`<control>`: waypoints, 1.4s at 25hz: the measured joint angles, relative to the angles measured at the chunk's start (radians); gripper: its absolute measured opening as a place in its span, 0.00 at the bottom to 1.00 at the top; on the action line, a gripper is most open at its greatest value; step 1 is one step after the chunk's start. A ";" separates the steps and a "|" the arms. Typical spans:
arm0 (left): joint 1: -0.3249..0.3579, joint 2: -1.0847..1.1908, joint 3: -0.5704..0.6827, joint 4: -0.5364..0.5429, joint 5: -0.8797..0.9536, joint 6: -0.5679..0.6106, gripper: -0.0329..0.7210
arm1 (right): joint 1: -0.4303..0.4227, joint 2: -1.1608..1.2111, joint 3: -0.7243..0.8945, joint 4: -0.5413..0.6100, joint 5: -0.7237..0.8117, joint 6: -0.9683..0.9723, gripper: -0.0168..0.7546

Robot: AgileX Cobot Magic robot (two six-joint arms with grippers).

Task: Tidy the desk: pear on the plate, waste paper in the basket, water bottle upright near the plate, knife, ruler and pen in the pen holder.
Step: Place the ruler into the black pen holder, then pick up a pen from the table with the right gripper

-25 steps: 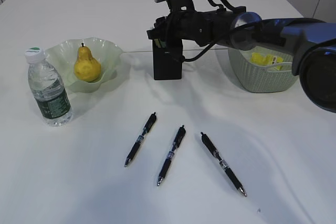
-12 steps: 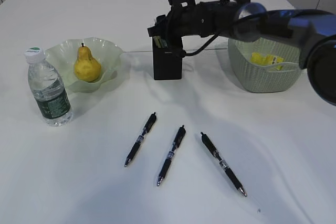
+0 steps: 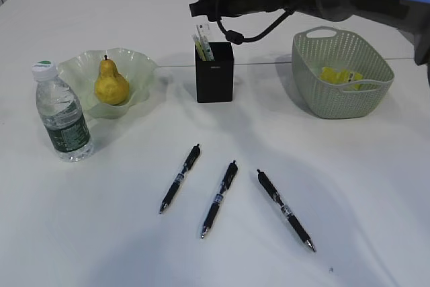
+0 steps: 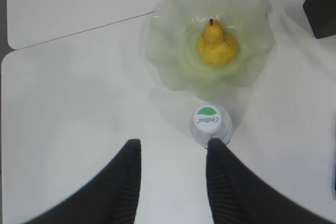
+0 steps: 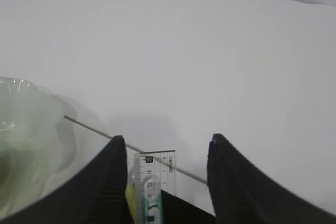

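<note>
The yellow pear lies in the wavy glass plate. The water bottle stands upright next to the plate. The transparent ruler stands in the black pen holder beside a yellow item, perhaps the knife. Three black pens lie on the table in front. Yellow waste paper lies in the basket. My right gripper is open and empty above the ruler. My left gripper is open and empty, high above the bottle cap.
The white table has a seam line running behind the plate and holder. In the left wrist view the plate's rim with the pear lies beyond the bottle, and the holder's corner shows at top right.
My right gripper has risen from the pen holder's mouth and drawn back. The ruler stays standing in the holder. Nothing else moved.
</note>
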 joint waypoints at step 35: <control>0.000 0.000 0.000 -0.041 0.000 0.000 0.42 | 0.000 -0.222 0.000 0.002 0.970 0.072 0.54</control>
